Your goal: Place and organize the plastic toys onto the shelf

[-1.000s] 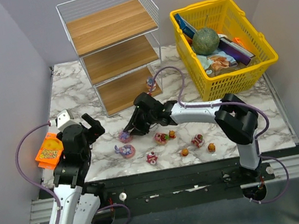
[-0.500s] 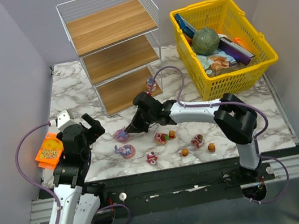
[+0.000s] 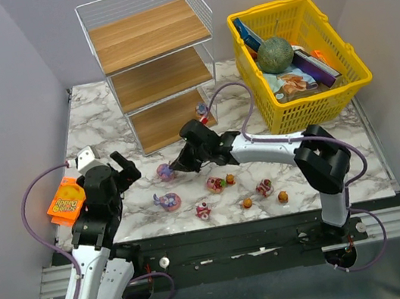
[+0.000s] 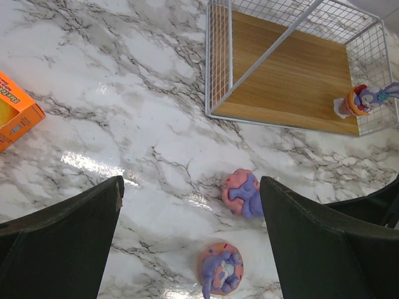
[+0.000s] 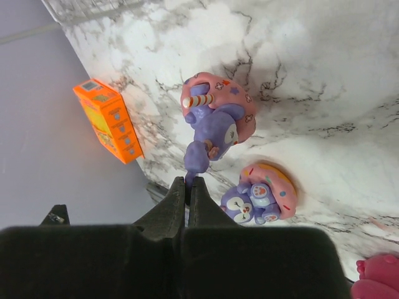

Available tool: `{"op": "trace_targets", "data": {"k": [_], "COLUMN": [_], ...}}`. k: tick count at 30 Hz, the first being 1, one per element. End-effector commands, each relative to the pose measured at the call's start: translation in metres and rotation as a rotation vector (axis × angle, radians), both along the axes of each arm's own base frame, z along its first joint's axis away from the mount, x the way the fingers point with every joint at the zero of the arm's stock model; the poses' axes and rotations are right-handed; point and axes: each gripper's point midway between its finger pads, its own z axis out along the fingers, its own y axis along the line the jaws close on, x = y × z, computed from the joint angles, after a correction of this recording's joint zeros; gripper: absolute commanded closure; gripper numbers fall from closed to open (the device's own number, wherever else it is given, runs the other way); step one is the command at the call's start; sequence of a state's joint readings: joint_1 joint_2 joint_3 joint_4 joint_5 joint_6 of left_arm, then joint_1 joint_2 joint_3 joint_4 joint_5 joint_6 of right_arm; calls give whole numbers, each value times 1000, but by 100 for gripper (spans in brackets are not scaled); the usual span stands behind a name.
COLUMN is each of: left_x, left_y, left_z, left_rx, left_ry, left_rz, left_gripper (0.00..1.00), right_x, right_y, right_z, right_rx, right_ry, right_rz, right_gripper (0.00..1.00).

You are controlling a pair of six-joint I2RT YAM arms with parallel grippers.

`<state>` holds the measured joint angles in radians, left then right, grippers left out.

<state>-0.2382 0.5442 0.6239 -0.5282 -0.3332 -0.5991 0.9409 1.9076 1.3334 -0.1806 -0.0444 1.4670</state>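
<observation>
The right gripper (image 5: pixel 187 182) is closed tight, its tips pinching the thin limb of 1 pink-purple toy (image 5: pixel 215 121) over the marble table (image 5: pixel 312 75). The left gripper (image 4: pixel 190 185) hangs wide, holding nothing.

glossy marbled table (image 3: pixel 97 128); wood-board wire shelf (image 3: pixel 146 35); shiny plastic toys (image 3: pixel 169 201)

Bright, even overhead light, soft shadows, one glare patch on the marble table (image 4: pixel 90 163).
</observation>
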Motion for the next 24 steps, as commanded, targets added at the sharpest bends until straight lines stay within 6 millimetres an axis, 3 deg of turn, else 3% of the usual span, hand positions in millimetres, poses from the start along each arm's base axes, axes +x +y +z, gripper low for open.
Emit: {"op": "trace_targets", "data": {"k": [1, 12, 24], "left_x": [-1, -2, -1], "left_y": [4, 3, 2], "left_z": [-3, -4, -8], "left_rx": [19, 21, 23], "left_ry": [14, 22, 38], "left_rz": [17, 14, 11], "left_gripper": [1, 1, 1], "right_x": [33, 92, 142], "right_y": [-16, -54, -52], "right_z": [28, 35, 43], "right_rx": [-16, -78, -17], "right_ry": [-87, -152, -147], "right_rz": [-134, -369, -504], "right_gripper": [99, 99, 99]}}
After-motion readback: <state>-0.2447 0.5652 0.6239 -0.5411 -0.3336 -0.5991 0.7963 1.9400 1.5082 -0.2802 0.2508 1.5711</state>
